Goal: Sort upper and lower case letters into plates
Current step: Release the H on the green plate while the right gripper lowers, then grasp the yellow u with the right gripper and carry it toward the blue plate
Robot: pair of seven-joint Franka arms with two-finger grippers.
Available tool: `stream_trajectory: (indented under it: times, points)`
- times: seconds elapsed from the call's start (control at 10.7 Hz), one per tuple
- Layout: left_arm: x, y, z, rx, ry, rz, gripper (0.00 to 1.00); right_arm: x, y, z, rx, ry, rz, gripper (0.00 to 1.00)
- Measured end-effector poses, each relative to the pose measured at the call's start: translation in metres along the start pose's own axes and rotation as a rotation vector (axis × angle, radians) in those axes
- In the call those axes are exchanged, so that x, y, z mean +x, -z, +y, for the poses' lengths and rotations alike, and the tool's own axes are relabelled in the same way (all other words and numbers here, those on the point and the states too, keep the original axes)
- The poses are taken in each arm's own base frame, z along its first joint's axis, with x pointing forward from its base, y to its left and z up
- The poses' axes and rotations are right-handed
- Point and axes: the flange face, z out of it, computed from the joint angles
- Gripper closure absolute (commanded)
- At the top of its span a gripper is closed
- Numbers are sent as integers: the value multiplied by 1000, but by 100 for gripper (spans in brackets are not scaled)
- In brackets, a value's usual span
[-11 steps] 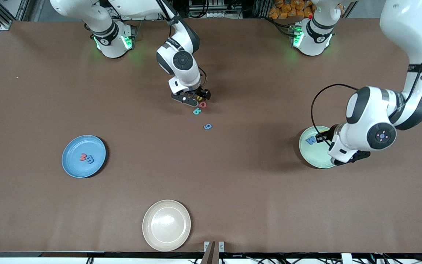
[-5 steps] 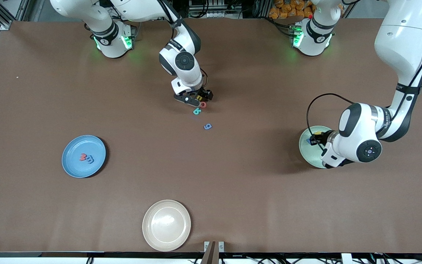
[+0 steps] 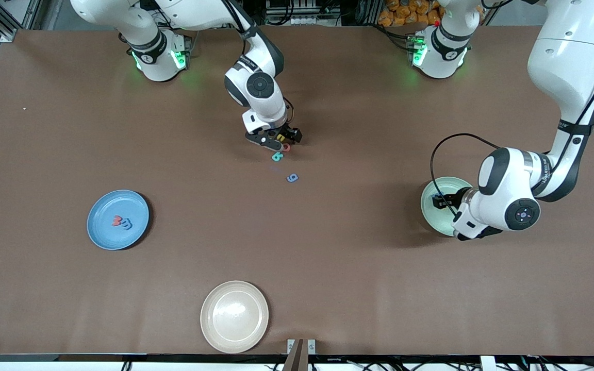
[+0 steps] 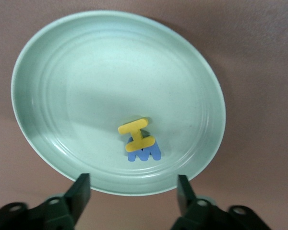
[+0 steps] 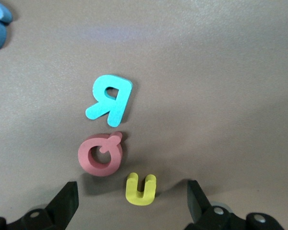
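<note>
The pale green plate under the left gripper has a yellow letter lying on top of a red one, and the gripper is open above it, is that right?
Not quite: in the left wrist view the yellow letter lies on a blue letter, not a red one. The rest stands: both sit in the pale green plate, and the left gripper is open above it.
</note>
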Motion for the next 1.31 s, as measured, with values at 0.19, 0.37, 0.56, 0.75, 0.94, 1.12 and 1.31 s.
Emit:
stream_trajectory:
  times: [0.19, 0.37, 0.56, 0.75, 0.94, 1.12, 1.31]
  points:
    - [-5, 17, 8, -4, -13, 28, 0, -1, -1, 0, -4, 1, -2, 0]
    - [-22, 46, 26, 4, -46, 60, 0, -3, -2, 1, -8, 3, -4, 0]
    - [-45, 72, 48, 12, -82, 91, 0, -7, -3, 0, -12, 9, -5, 0]
    - [-59, 84, 65, 11, -85, 106, 0, -11, -5, 2, -19, 11, -7, 0]
    - [-73, 88, 86, 5, -85, 112, 0, -11, -7, 4, -24, 10, -8, 14]
    - [-90, 90, 113, -1, -76, 116, 0, -10, -5, 4, -21, 7, -7, 100]
    - [-108, 89, 141, 5, -75, 120, 0, -10, 1, 1, -7, -20, -2, 100]
